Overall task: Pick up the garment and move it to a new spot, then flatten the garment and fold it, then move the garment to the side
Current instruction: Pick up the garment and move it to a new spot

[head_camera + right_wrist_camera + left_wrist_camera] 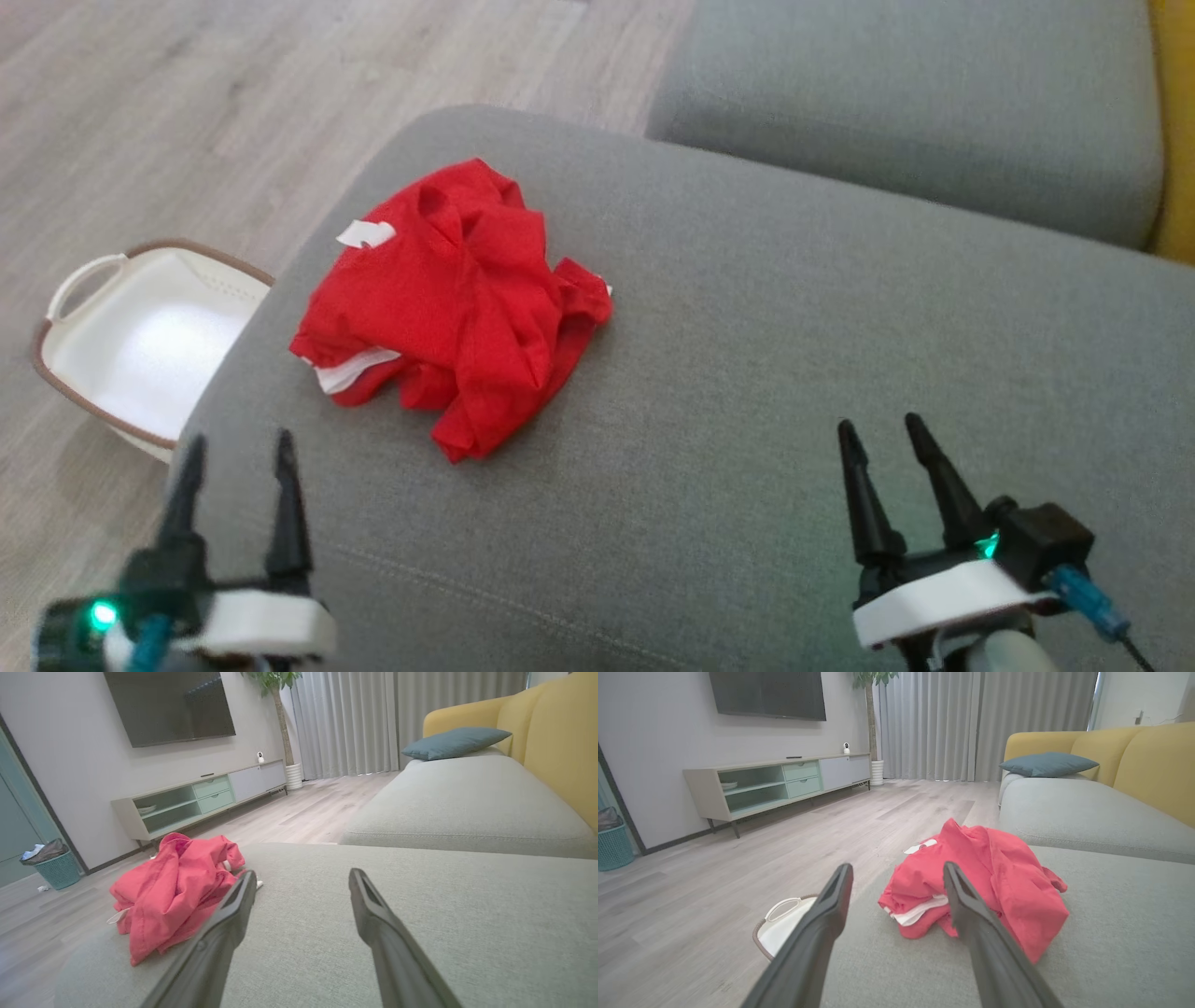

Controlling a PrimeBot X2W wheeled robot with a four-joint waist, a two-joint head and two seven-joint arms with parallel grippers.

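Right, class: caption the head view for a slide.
Crumpled red garment on the grey cushion, left gripper and right gripper open short of it, white basket on the floor.

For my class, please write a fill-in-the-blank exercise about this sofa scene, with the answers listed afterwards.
The crumpled garment is coloured ____.
The white basket stands on the ____.
The left gripper and right gripper are both ____.
The gripper nearer the garment is the ____ one.
Missing words: red; floor; open; left.
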